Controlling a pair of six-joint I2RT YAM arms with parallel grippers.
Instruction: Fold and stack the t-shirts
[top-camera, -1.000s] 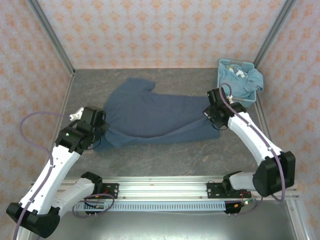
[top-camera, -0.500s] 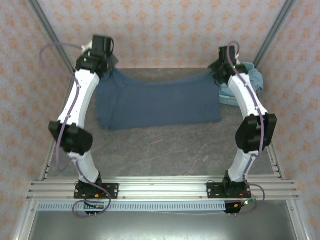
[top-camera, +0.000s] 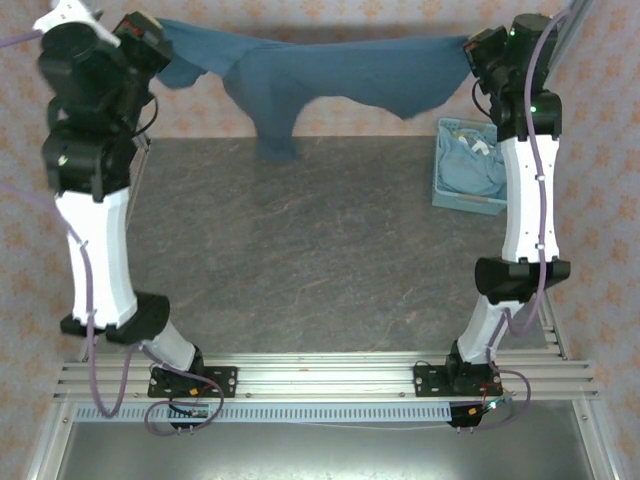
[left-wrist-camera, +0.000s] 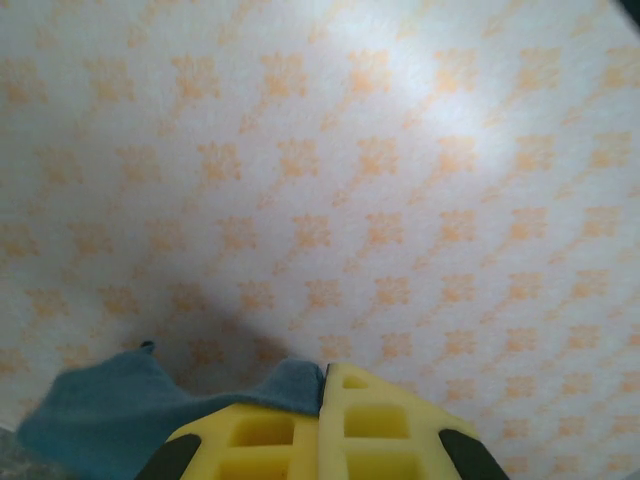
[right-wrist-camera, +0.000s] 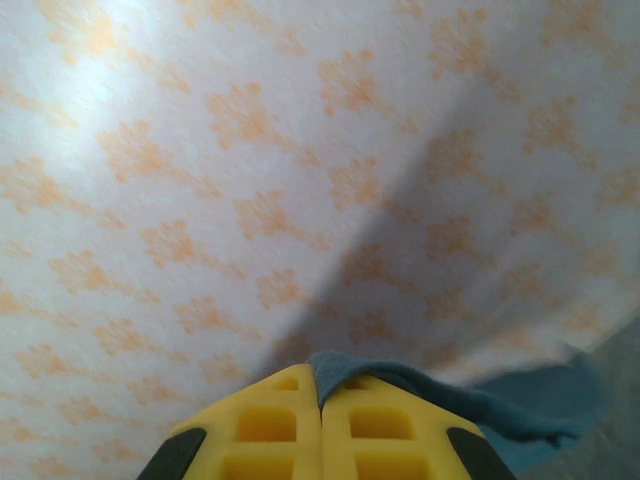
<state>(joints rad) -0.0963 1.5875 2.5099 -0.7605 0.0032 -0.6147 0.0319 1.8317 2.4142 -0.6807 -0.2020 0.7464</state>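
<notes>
The dark slate-blue t-shirt (top-camera: 330, 80) hangs stretched in the air, up and to the left of the light blue basket (top-camera: 468, 205), one sleeve drooping toward the table (top-camera: 300, 250). The left gripper (top-camera: 165, 45) pinches the end farthest from the basket and the right gripper (top-camera: 472, 55), above the basket, pinches the nearer end. In both wrist views the yellow fingers (left-wrist-camera: 380, 425) are pressed together on a fold of the cloth. Lighter blue-teal t-shirts (top-camera: 470, 165) lie crumpled inside the basket.

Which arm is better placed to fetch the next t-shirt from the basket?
Right: the basket sits beside the right arm, far from the left arm. The left end effector and right end effector both grip the dark t-shirt.
</notes>
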